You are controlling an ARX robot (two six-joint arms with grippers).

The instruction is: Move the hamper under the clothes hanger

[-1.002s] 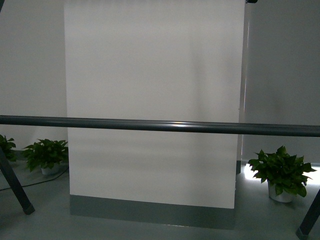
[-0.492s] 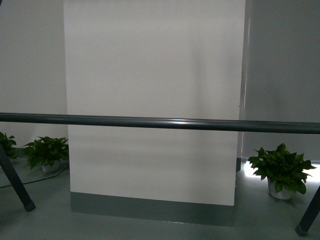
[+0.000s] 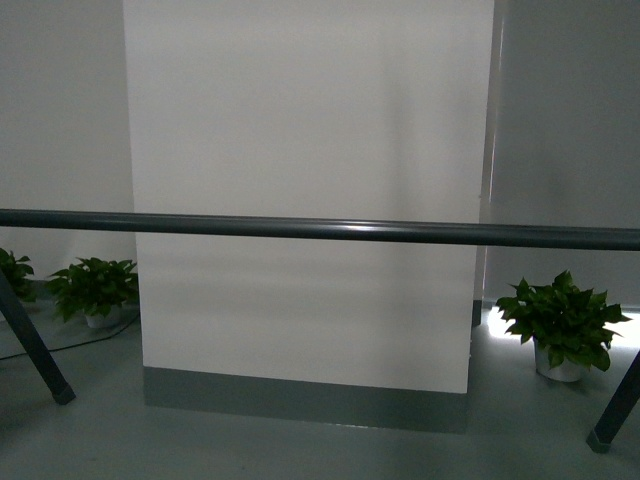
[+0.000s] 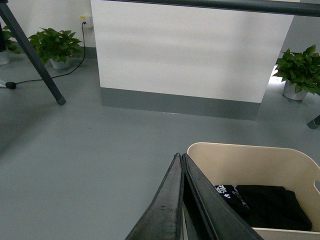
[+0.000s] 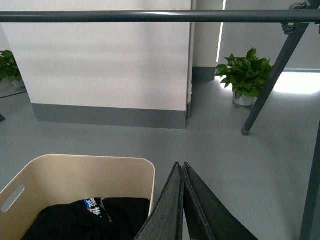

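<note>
Front view: the dark grey metal tube clothes hanger [image 3: 320,230] runs its long bar from 9 to 3 o'clock; no hamper and no gripper appear here.
Left wrist view: the left gripper [image 4: 182,165] has its fingers pressed together, empty; the beige plastic rectangular hamper [image 4: 240,157], holding black clothes [image 4: 270,205], lies just beside it at 3 o'clock.
Right wrist view: the right gripper [image 5: 181,172] is clenched on nothing; the hamper [image 5: 75,172] is at 9 o'clock, the bar [image 5: 150,16] at 12.
Judgement: the hamper sits between both arms and is not yet under the bar; push toward 12.

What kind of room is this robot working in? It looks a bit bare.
Probably an indoor lab or studio set up for laundry chores, not a lived-in home: a metal clothes hanger spans a grey floor, a beige hamper holds dark clothing, and potted plants line plain white walls.
</note>
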